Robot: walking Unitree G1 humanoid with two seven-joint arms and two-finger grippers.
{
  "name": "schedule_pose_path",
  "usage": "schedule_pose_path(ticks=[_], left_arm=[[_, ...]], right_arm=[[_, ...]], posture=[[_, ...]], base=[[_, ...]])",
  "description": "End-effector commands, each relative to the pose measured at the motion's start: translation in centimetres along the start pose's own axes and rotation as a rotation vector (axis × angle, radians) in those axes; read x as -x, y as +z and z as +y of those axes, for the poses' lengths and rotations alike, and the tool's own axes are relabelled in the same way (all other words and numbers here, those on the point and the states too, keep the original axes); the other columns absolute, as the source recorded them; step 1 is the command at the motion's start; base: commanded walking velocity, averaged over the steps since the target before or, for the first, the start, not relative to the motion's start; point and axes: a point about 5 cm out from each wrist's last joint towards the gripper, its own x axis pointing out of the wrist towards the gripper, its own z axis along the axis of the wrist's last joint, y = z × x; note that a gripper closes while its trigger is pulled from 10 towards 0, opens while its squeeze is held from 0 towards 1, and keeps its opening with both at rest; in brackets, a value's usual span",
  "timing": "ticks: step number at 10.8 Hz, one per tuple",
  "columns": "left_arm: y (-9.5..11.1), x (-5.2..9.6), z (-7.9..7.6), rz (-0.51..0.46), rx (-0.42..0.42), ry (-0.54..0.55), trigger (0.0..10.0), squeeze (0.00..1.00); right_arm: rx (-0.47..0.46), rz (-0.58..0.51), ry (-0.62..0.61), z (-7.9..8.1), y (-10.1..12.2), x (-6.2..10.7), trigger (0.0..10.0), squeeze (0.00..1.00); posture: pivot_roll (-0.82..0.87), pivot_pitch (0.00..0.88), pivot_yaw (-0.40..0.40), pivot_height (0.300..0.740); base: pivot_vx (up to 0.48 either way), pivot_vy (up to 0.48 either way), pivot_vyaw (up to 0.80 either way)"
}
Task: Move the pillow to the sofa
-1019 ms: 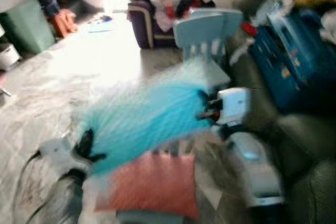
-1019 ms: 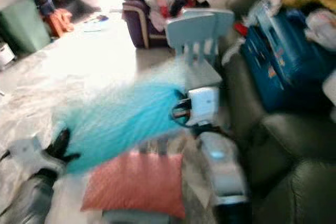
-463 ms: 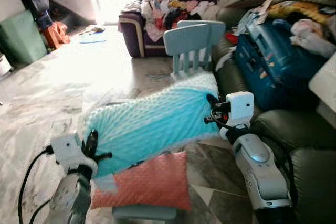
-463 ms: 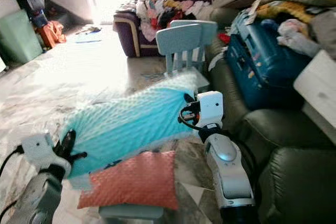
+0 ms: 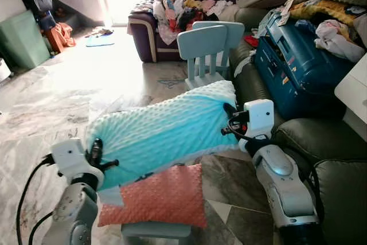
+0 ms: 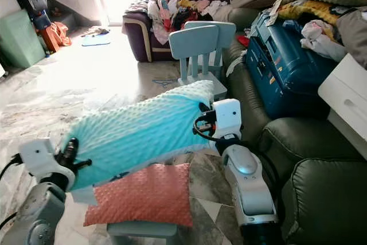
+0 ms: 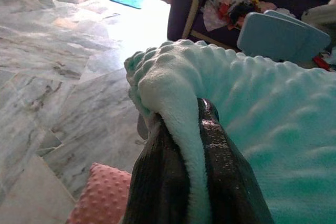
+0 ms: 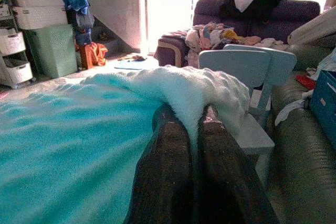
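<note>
Turquoise pillow (image 5: 166, 133) pinched by left claw (image 5: 96, 156), right claw (image 5: 229, 120).

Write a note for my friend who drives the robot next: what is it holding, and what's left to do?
Left gripper: shut on one end of the teal pillow.
Right gripper: shut on the other end.
The pillow hangs in the air between them, above a pink pillow lying on a small chair.
The sofa is to the robot's right, part piled with a blue suitcase.
Done: pillow lifted.
Left: carry it to the sofa, set it on the bare green cushion, let go.
</note>
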Motion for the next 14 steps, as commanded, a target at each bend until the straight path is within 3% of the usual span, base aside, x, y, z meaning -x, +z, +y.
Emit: schedule_pose_path(ticks=[1,2,9,14], left_arm=[[0.94,-0.01,0.24,-0.040,-0.009,0.008,10.0,0.00],[0.76,-0.03,0.05,-0.022,0.024,0.002,10.0,0.00],[0.41,0.07,-0.19,0.009,0.054,-0.004,10.0,0.00],[0.17,0.10,-0.22,0.025,0.066,-0.001,10.0,0.00]], right_arm=[[0.001,-0.017,0.001,-0.11,0.60,-0.28,10.0,0.00],[-0.004,-0.013,0.000,-0.13,0.55,-0.28,10.0,0.00],[-0.018,0.002,-0.006,-0.20,0.37,-0.24,10.0,0.00],[-0.025,0.009,-0.008,-0.26,0.33,-0.21,10.0,0.00]], posture=[[-0.17,0.000,0.030,0.740],[-0.17,0.000,0.032,0.740],[-0.17,0.000,0.032,0.740],[-0.17,0.000,0.030,0.740]], base=[[0.000,0.000,0.00],[0.000,0.000,0.00],[0.000,0.000,0.00],[-0.263,0.000,0.00]])
